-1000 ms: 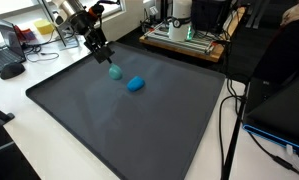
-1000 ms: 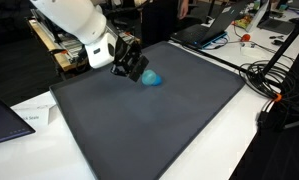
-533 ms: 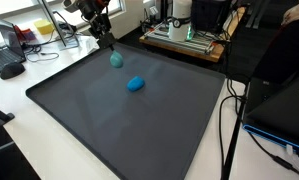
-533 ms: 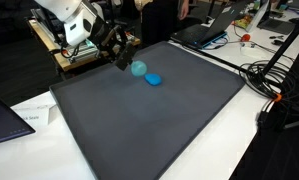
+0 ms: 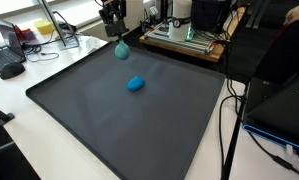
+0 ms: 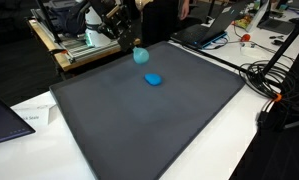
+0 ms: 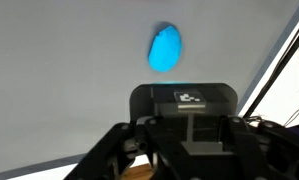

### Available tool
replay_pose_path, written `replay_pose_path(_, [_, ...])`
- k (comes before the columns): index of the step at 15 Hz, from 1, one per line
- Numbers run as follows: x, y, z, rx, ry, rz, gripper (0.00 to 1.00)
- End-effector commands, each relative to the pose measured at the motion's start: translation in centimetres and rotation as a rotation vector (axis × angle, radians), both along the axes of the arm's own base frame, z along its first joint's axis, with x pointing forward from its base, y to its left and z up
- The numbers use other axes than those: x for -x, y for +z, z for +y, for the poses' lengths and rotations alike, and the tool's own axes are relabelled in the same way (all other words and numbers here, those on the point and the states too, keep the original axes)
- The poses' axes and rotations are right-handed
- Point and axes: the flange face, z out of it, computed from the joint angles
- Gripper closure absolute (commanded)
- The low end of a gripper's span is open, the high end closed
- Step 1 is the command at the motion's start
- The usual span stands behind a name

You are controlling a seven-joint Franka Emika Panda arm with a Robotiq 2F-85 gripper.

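Lifted since a second ago, the teal ball (image 5: 121, 50) has travelled from nearer the mat's (image 5: 109, 130) middle to above its far edge. I have the jaws pinching it from above. I see the blue lump (image 5: 136, 84) lying near the mat's middle, well apart.

**Soft, even room light; wrist picture washed out**

Both exterior views are lit brightly and evenly from overhead. Hardly any shadow falls on the dark mat (image 5: 119, 120), which shows only a faint pale sheen. The white tabletop (image 5: 39, 140) around it is close to overexposed. Detail is coarse, and the hand (image 5: 113, 14) at the top edge looks smeared. In the wrist view the mat bleaches to pale grey, the blue lump (image 7: 165, 48) is soft-edged, and the hand is dark and out of focus.
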Motion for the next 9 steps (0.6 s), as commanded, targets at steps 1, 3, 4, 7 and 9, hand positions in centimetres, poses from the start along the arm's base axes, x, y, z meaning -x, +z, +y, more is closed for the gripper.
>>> replay_pose_path(1, [3.8,1.8,4.3,0.063,0.000,-0.100,0.78])
replay_pose_path(3, [4.8,2.2,6.6,0.112,0.000,-0.129,0.78])
replay_pose_path(4, [5.3,2.3,7.7,0.131,0.003,-0.136,0.78])
replay_pose_path(7, [3.8,3.1,10.8,0.226,0.001,-0.136,0.78])
replay_pose_path(9, [3.7,3.3,13.6,0.310,0.004,-0.144,0.78])
